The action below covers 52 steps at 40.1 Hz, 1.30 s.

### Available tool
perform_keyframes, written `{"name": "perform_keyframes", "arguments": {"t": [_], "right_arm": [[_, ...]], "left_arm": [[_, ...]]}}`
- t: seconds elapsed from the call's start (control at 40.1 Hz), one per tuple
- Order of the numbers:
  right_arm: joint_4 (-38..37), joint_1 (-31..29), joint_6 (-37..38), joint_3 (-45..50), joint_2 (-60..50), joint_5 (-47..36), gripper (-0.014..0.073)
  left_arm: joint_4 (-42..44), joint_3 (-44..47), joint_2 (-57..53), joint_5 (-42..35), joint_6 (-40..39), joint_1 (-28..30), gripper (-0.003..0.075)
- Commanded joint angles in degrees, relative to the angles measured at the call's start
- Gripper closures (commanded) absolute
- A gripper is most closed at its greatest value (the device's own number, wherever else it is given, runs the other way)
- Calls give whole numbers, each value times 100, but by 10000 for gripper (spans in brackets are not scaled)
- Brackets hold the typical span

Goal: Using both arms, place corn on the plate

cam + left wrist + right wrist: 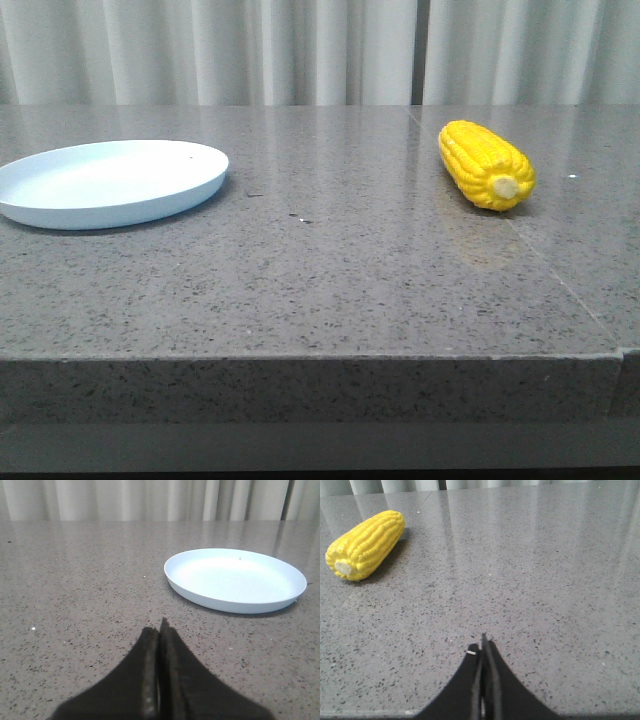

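Polished speckled stone table

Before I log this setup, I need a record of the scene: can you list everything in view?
corn: one, bright yellow with a pale stub end, lying on the table's right side, stub toward the camera.
plate: one, pale blue-white, empty, on the table's left side, well apart from the corn.
table: one, grey speckled stone, under both.
curtain: white, pleated, behind the table.
left gripper: one, black, shut, empty, near the plate.
right gripper: one, black, shut, empty, short of the corn.
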Motion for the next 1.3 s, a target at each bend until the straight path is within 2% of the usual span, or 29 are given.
{"name": "perform_keyframes", "arguments": {"t": [0.0, 0.374, 0.474, 0.574, 0.699, 0.849, 0.949, 1.123, 1.273], "right_arm": [[23, -36, -44, -130, -86, -495, 664], [23, -36, -44, -130, -86, -522, 664], [23, -36, -44, -130, -86, -814, 664], [23, -36, -39, -199, -86, -1306, 664], [23, -36, -39, -646, -81, -1276, 664], [23, -36, -39, -1543, 89, -507, 664], [23, -36, -39, -2216, 560, 15, 664], [29, -36, -39, -3163, 1783, 374, 664], [29, -36, -39, -3511, 2468, 333, 664]], "left_arm": [[-53, 136, -105, -490, -3, -2, 741], [-53, 136, -105, -655, -3, -2, 741], [-53, 136, -105, -1034, -3, -2, 741], [-72, 126, -105, -1872, -3, -2, 741], [-103, -137, -81, -2328, -3, -2, 741], [-66, -997, 173, -1961, -3, -2, 741], [-66, -1788, 676, -1289, -3, -2, 741], [382, -2853, 1907, -63, -3, -2, 741], [424, -3166, 2558, -119, -3, -2, 740]]}}
